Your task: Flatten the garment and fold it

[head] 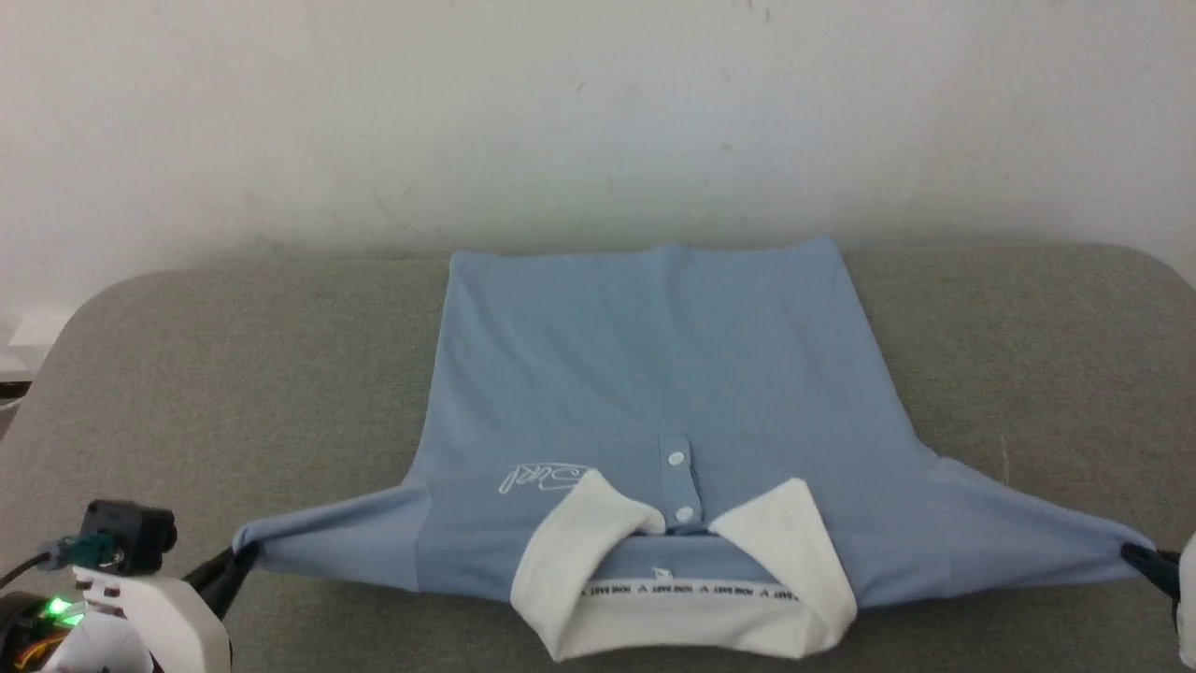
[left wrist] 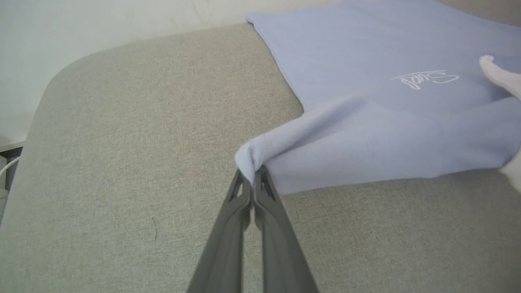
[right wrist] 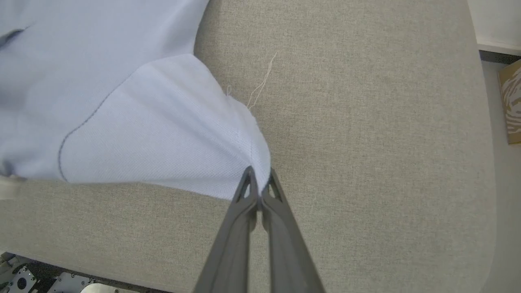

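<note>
The garment [head: 654,374], a light blue polo shirt with a white collar [head: 687,584], lies front up on the grey padded table [head: 234,374], collar toward me and hem toward the wall. Both short sleeves are drawn out sideways. My left gripper [head: 238,556] is shut on the tip of the left sleeve [left wrist: 252,162]; its fingertips pinch the bunched cloth in the left wrist view. At the right edge of the head view my right gripper [head: 1145,559] is shut on the other sleeve's tip [right wrist: 256,171]. The white script logo [left wrist: 423,78] sits on the chest.
A pale wall [head: 598,112] rises right behind the table's far edge. A loose thread [right wrist: 260,83] lies on the table [right wrist: 366,122] beside the right sleeve. Bare grey surface stretches on either side of the shirt. Floor and a brown board [right wrist: 513,101] show past the table's right edge.
</note>
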You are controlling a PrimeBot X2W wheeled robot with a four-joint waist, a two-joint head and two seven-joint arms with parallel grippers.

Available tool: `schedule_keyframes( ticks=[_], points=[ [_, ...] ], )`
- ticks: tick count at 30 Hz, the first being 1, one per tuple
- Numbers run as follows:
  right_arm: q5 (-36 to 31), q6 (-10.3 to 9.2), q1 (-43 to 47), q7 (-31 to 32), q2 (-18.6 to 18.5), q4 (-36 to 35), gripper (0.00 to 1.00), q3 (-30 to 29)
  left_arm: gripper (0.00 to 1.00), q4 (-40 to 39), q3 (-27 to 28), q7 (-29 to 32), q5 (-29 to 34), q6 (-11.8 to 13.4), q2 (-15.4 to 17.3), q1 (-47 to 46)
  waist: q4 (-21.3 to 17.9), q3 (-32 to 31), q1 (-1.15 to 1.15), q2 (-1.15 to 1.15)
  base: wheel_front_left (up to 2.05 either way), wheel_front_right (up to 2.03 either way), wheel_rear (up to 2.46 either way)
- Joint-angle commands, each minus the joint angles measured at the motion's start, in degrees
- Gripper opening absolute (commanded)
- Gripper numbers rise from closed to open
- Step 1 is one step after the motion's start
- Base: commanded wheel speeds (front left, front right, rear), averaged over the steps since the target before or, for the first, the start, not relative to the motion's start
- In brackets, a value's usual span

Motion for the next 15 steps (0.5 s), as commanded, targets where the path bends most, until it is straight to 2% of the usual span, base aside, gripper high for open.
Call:
schedule_keyframes(
  ticks=[1,6,15],
  points=[
    [-0.5,-0.13,2.3,1.2,0.6,-1.5,0.0,-2.5,0.0,-1.5,0.6,0.9,-0.8,1.2,1.0,2.1,0.4,0.0,0.02,0.0,0.0,0.0,0.0],
    [-2.9,-0.13,6.3,3.6,3.0,-4.3,0.0,-5.8,0.0,-5.2,0.1,3.2,-2.0,2.8,0.9,4.8,0.8,0.7,0.02,0.0,0.0,0.0,0.0],
    [-6.6,-0.13,7.3,1.9,7.1,-3.3,0.0,-4.1,0.0,-9.1,-3.1,5.0,-3.4,4.0,-4.1,4.8,2.4,4.5,0.02,0.0,0.0,0.0,0.0]
  ],
)
